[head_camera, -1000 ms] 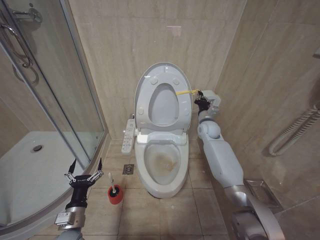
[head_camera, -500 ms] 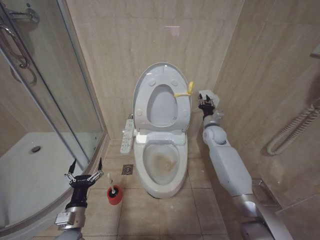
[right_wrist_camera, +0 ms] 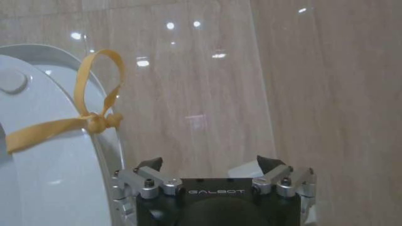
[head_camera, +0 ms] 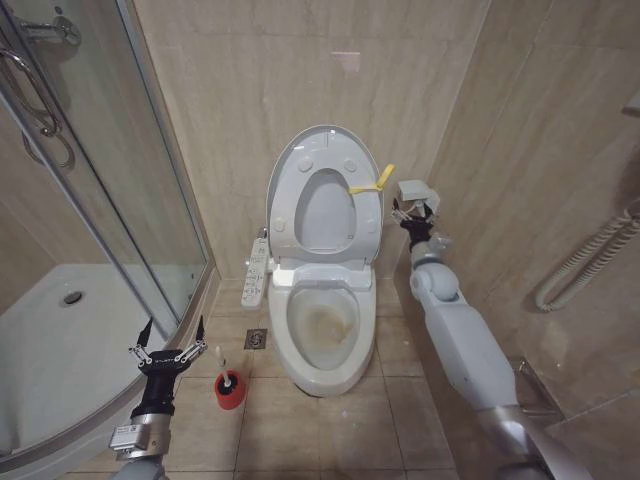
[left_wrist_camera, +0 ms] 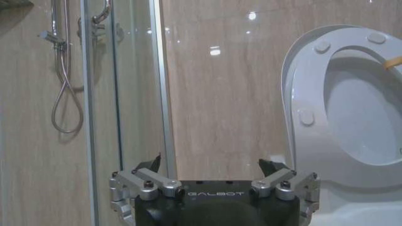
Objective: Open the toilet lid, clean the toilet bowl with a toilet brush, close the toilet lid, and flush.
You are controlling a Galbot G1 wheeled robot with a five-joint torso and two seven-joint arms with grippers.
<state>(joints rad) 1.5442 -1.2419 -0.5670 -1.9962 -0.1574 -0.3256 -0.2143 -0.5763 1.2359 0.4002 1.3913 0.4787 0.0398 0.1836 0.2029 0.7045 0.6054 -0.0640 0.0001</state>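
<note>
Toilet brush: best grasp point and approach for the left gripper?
Grip the bare upper end of the thin white handle of the toilet brush, coming from above. It stands nearly upright in the red cup on the floor, head down inside, and the open left gripper hovers just beside it.

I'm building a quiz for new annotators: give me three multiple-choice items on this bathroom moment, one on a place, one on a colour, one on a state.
1. Where is the toilet brush?
A. In the red cup on the floor, on the shower side of the toilet
B. In the bowl
C. In the right gripper

2. What colour is the strap tied to the toilet lid?
A. Blue
B. Yellow
C. Black

3. How is the toilet lid?
A. Shut
B. Raised against the wall
C. Removed

Answers: 1 A, the handle stands in the cup to the right of the open left gripper. 2 B, a yellow loop at the rim. 3 B, the toilet bowl lies exposed; the right gripper, open, is beside the lid.
</note>
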